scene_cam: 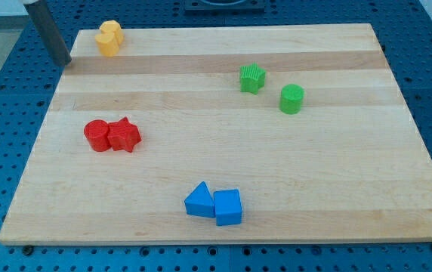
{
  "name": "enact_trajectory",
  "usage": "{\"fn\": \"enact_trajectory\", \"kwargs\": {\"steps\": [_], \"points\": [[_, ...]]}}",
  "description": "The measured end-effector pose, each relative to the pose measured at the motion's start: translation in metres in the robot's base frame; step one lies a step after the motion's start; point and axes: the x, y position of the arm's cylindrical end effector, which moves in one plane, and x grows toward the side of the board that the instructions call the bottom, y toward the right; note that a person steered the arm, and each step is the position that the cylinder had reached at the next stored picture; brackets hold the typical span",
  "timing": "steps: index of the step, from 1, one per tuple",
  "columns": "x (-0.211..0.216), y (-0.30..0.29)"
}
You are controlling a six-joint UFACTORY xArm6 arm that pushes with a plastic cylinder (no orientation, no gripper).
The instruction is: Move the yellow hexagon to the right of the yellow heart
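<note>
Our tip (63, 62) sits just off the desk's (223, 155) top-left corner (we have no jaws), left of two touching yellow blocks (109, 38), shapes unclear. Rightward: red pair (112, 136), blue pair (214, 204), green pair (272, 88).

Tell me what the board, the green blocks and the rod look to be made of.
Board: pale wood, apparently glued strips, by its grain bands; smooth, matt finish.
Green star and green cylinder: probably plastic, from the uniform saturated colour; faint ribbing on the sides hints at moulding or printing.
Rod, down to my tip: dark grey, slight sheen, likely metal, possibly plastic.
</note>
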Motion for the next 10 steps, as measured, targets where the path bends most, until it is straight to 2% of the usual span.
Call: {"fn": "enact_trajectory", "kwargs": {"steps": [3, 4, 6, 9, 10], "points": [[-0.091, 0.001], [-0.091, 0.008], [-0.091, 0.086], [-0.091, 0.174], [-0.09, 0.184]]}}
